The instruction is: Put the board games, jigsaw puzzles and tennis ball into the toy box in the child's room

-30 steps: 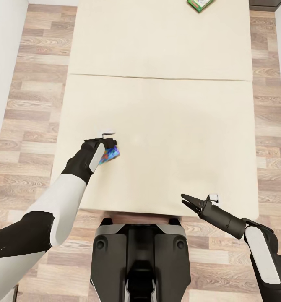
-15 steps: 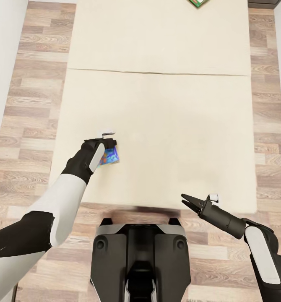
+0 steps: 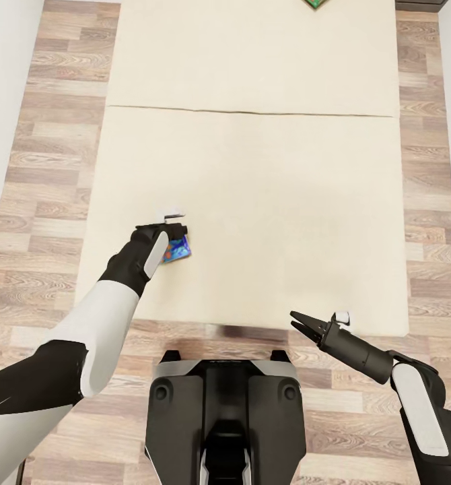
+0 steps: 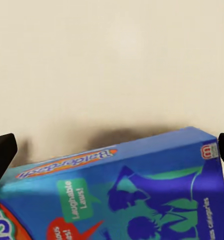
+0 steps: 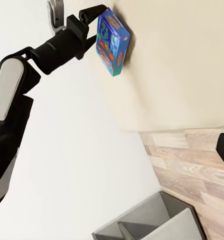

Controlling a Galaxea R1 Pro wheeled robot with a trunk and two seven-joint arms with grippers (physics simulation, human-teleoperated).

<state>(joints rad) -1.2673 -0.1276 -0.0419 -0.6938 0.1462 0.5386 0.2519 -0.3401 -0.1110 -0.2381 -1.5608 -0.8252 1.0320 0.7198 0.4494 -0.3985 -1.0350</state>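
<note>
one blue board game (image 3: 177, 249) hangs clamped in the left gripper (image 3: 174, 232), lifted edge-on just above the bed (image 3: 252, 175) near its left side, its long axis running out past the fingertips. the right gripper (image 3: 299, 325) hovers empty near the foot of the bed with jaws spread. a second board game (image 3: 315, 4) lies at the far end of the mattress, well apart from both arms and more toward the right one.
</note>
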